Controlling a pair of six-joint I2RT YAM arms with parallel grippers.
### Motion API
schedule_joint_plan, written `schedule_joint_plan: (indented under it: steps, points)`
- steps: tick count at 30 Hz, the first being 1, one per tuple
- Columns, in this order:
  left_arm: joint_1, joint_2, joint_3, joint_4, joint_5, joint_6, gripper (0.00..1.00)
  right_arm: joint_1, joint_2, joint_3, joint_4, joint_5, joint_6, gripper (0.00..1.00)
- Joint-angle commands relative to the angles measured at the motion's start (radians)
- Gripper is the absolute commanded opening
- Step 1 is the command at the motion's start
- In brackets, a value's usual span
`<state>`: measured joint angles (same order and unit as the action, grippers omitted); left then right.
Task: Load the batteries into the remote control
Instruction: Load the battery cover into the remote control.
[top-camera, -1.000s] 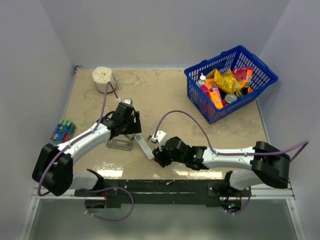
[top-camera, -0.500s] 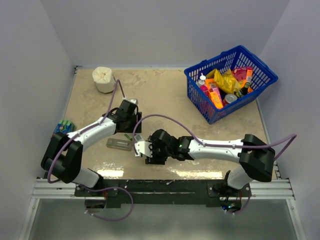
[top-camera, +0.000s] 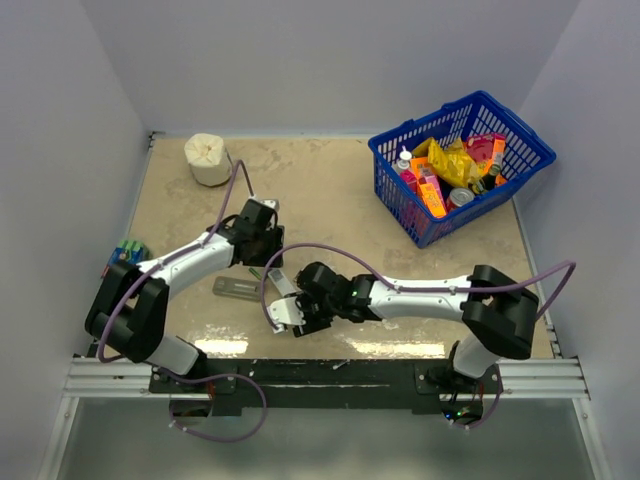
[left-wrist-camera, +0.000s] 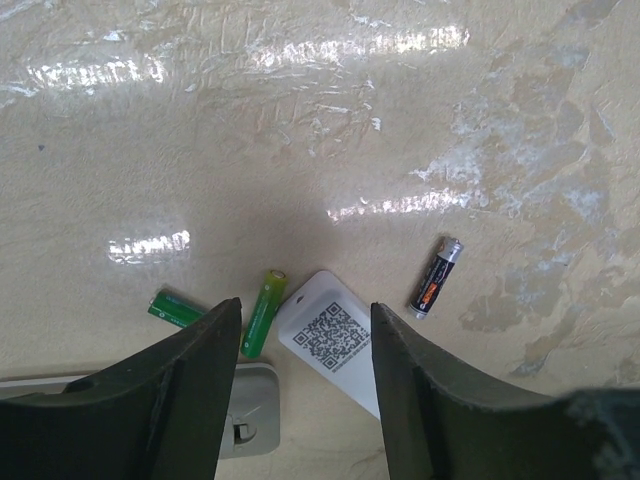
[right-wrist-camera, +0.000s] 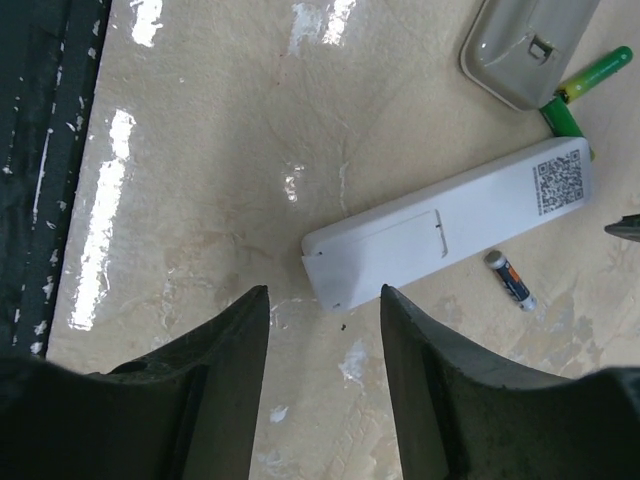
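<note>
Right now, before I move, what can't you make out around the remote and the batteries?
Left wrist view: remote control shows only its QR end; a finger of the left claw and the bottom edge hide the rest.
Same view: one green battery runs behind the other finger.
Wrist views: dark battery print too small to read.
Top view: arms cover most of the remote; loose cells can't be picked out.

Worktop (top-camera: 330, 190) tally. I count three loose batteries (left-wrist-camera: 264, 312): two green, one dark. One remote control (right-wrist-camera: 450, 225), white. One back cover (right-wrist-camera: 520, 50). One shrink-wrapped pack (top-camera: 124, 258) of green cells, at the 9 o'clock edge. One paper roll (top-camera: 208, 158), 11 o'clock. One blue basket (top-camera: 395, 195), 1 o'clock; packets inside too jumbled to count.
</note>
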<state>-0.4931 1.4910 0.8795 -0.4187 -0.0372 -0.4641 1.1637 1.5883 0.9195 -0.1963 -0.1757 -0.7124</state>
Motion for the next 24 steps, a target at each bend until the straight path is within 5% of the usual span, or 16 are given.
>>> schedule_joint_plan:
  steps: [1, 24]
  points:
    - [0.004, 0.014, 0.053, -0.003, 0.019, 0.025, 0.56, -0.002, 0.036, 0.010, 0.044, -0.021, -0.056, 0.49]
    - [0.002, 0.054, 0.036, -0.040, 0.060, 0.015, 0.39, -0.004, 0.110, 0.009, 0.109, 0.028, -0.102, 0.45]
